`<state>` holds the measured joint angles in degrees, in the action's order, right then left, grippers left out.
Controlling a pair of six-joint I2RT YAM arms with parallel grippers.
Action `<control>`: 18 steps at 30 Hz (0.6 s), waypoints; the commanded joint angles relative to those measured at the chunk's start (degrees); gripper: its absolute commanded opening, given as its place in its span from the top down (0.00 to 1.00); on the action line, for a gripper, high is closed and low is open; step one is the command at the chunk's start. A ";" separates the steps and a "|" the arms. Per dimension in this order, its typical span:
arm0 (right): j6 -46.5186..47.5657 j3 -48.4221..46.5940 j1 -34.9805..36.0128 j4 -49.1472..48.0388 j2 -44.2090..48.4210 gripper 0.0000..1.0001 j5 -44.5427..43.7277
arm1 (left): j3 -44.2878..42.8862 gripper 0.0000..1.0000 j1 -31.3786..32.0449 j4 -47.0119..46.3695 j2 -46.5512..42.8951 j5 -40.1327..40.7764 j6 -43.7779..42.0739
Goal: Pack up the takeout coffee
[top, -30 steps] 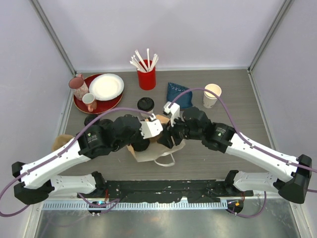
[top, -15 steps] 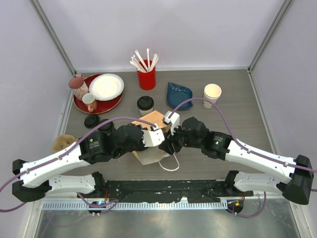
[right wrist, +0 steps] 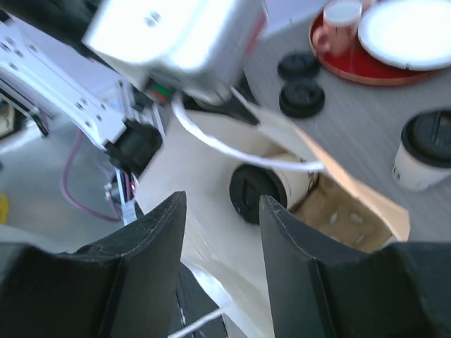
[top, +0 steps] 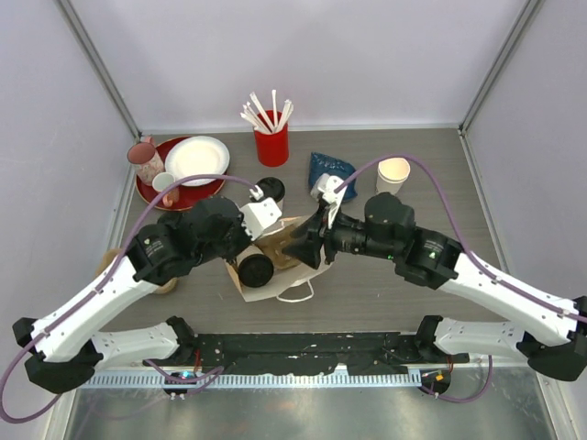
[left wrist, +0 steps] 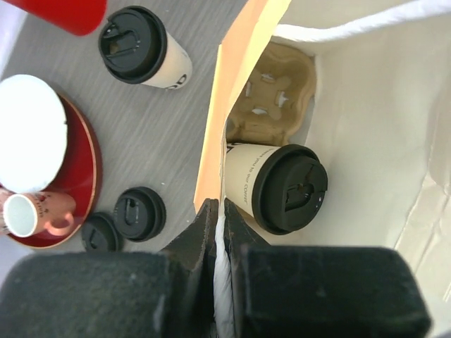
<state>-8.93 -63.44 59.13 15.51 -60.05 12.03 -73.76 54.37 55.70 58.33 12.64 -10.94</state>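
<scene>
Grey tabletop [top: 385,293], white walls. Top view: paper bag [top: 284,280] sat centre w/ one lidded cup [top: 255,269] inside. Second lidded cup [top: 271,191] stood outside, just beyond the bag.

Left wrist view: left gripper [left wrist: 218,220] jaws were pinched together on bag rim and white handle [left wrist: 221,282], holding the mouth open. Best to keep that tension and aim cup no. 2 at the free carrier [left wrist: 275,98] slot. Small print on the bagged cup was unreadable.

Right wrist view: right gripper [right wrist: 220,201] jaws were apart, empty, over the bag.

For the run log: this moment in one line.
left gripper shut on bag handle; right gripper open over bag; lidded cup inside bag; second lidded cup on table
</scene>
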 commanded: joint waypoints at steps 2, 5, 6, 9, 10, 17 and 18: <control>-0.91 -8.71 0.02 -0.31 1.61 0.49 -0.86 | -3.85 1.00 -3.91 3.71 0.29 -9.91 3.47; -3.63 -13.98 -2.17 3.11 -0.14 0.50 -8.50 | -4.29 1.00 -9.25 5.55 0.82 -14.03 2.59; -4.34 -15.30 -3.14 5.56 -0.85 0.50 -10.52 | -4.81 1.00 -11.20 6.34 1.17 -17.27 2.42; -6.18 -18.91 -9.72 8.91 -4.28 0.50 -13.51 | -6.13 1.00 -17.62 9.33 2.23 -21.07 2.06; -7.32 -20.04 -11.57 9.62 -5.59 0.50 -13.27 | -6.14 1.00 -18.76 9.95 2.23 -21.95 1.89; -7.86 -20.49 -22.30 10.59 -16.31 0.49 -6.24 | -5.61 1.00 -28.51 12.23 2.32 -24.76 2.41; -7.68 -20.58 -23.09 10.60 -17.54 0.48 -4.93 | -5.09 1.00 -29.66 12.50 2.41 -25.38 2.59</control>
<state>-15.70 -82.94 38.13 24.01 -73.23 3.55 -77.89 28.97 65.63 60.66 -7.97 -9.17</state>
